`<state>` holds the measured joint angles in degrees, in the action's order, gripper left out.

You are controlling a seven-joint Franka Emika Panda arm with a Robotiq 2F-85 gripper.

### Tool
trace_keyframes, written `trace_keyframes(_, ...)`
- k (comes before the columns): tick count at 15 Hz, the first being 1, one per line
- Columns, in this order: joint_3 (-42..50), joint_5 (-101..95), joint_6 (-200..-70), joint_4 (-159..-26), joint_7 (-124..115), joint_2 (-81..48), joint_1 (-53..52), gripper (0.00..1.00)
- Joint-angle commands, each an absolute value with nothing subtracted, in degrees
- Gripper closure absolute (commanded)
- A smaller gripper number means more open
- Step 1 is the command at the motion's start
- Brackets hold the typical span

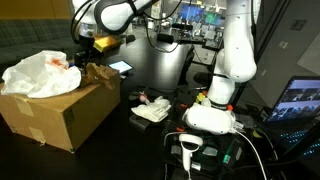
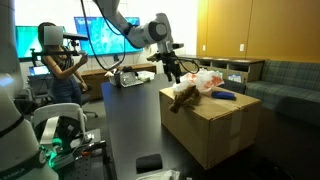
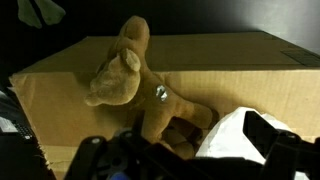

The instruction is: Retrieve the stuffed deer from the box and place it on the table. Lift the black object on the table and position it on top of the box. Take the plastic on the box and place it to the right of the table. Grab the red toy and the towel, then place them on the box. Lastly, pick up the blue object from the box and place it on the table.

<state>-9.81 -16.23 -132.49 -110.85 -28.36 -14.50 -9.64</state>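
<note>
In an exterior view, found the stuffed deer (image 1: 97,72) slumped on the box (image 1: 60,115) at its top edge, the gripper (image 1: 88,52) just above, jaws spread, empty. In an exterior view, saw likewise the gripper (image 2: 172,70) over the box's top. In the wrist view, judged the stuffed deer (image 3: 140,90) light, soft, floppy; best pinched across its plump body.

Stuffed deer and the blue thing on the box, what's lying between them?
Only bare cardboard lies between the stuffed deer and the blue thing on top of the box. This shows in an exterior view.
</note>
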Motion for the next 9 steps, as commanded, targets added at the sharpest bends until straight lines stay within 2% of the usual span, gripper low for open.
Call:
trace_keyframes(1, -6.76, -15.39, -133.01, -107.01, -29.78, -18.88, -11.77, 0.0)
trace_keyframes(9, -2.96, -14.26, -134.86, -105.18, -30.8, -23.71, -12.31, 0.0)
